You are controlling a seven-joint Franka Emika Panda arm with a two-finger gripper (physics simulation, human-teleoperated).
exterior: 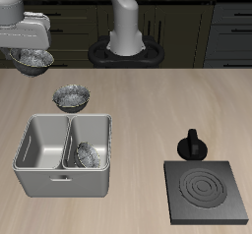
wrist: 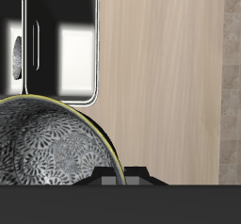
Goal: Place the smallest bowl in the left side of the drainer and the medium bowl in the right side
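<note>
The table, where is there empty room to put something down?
The widest bare patch of table runs between the drainer and the stove's black knob, back to the robot's base. The drainer's outer compartment is bare too. It is crowded where a bowl sits just behind the drainer, and another bowl fills the inner compartment.

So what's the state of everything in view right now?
gripper: shut on the held bowl.
held bowl: lifted off the table, upright.
bowl on the table: upright, behind the drainer.
smallest bowl: tilted, in the drainer compartment nearer the stove plate.
drainer: its other compartment is empty.
stove plate: bare.
small black object: upright, behind the stove plate.
</note>
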